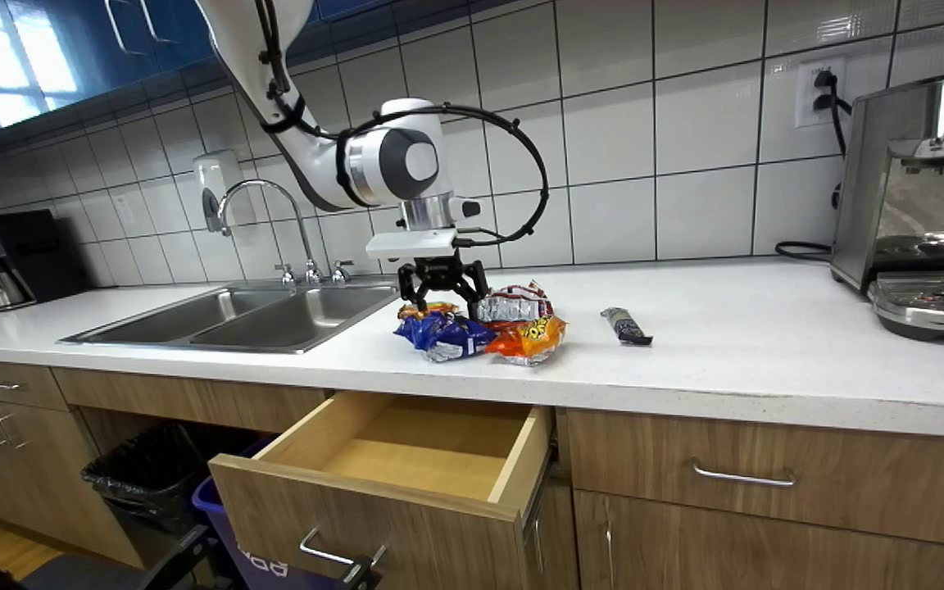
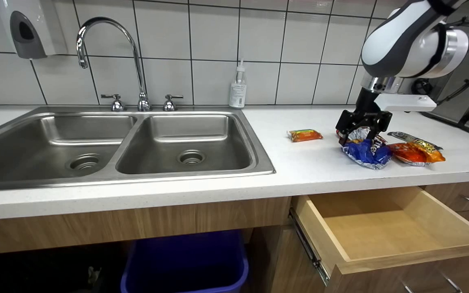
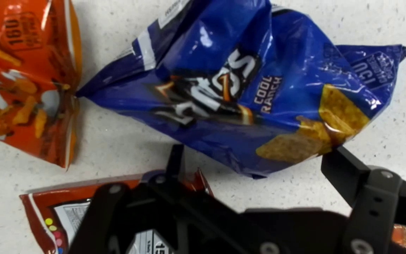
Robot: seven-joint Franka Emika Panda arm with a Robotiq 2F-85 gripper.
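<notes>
Robot gripper [image 3: 256, 155], jaws spread, brackets the six-o'clock edge of a blue Cool Ranch bag [image 3: 220, 88], an orange bag [image 3: 26, 81] at its nine o'clock in the wrist view.

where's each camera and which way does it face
In an exterior view: in front of the counter, facing the tiled wall and open drawer; arm and claw show.
In an exterior view: in front of the sink, facing the same wall; arm and claw show.
Wrist view: at the arm's end, looking down at the blue chip bag; claw fingers show.
Both exterior views share drawer and sink.
</notes>
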